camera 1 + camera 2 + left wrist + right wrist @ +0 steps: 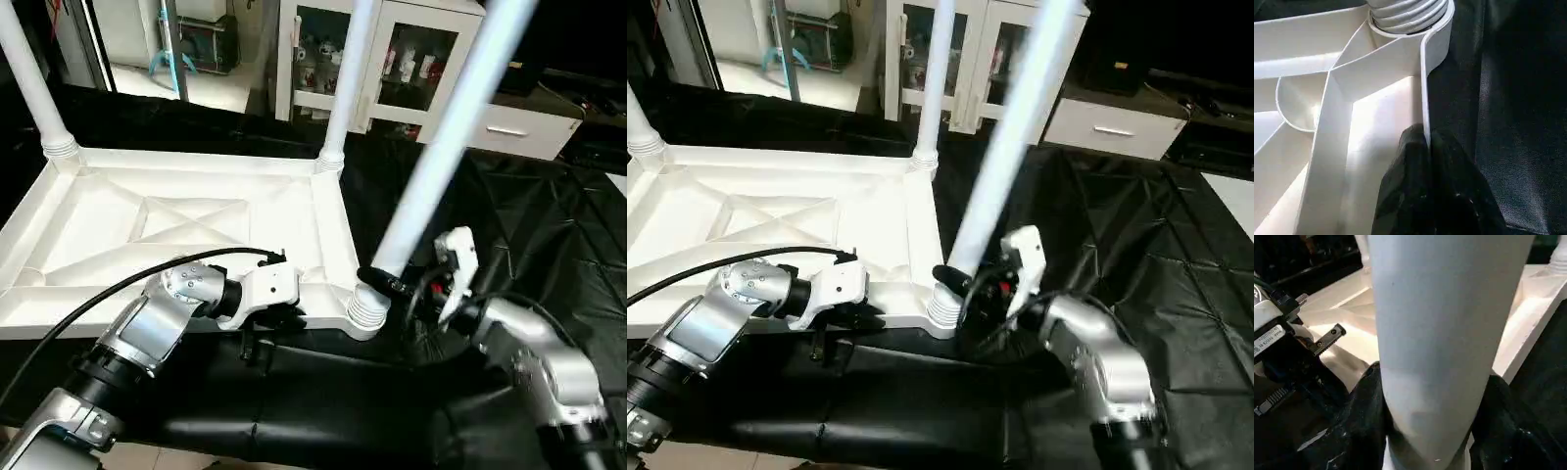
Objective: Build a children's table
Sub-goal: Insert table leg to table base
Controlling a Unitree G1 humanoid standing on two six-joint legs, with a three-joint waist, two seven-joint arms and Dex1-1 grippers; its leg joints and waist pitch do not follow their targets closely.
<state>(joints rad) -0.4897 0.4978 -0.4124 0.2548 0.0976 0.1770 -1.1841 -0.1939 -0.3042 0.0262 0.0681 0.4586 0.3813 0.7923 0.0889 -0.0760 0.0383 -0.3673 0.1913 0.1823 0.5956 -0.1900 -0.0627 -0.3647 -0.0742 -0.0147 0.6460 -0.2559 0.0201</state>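
While my left gripper [1426, 161] pinches the top's [147, 225] lower rim, my right gripper [1432, 411] clasps one of three legs [431, 157] at centre frame.

The children's table top [186, 211] is white, with raised white lines that cross like an X on its underside. Its tube legs [446, 137] are white too. The surface [529, 225] under it wears a shiny black cloth. Both robot forearms [162, 323] are silver. Each tool has black fingers [1449, 191]. The cabinet [392, 59] behind the table top is white.
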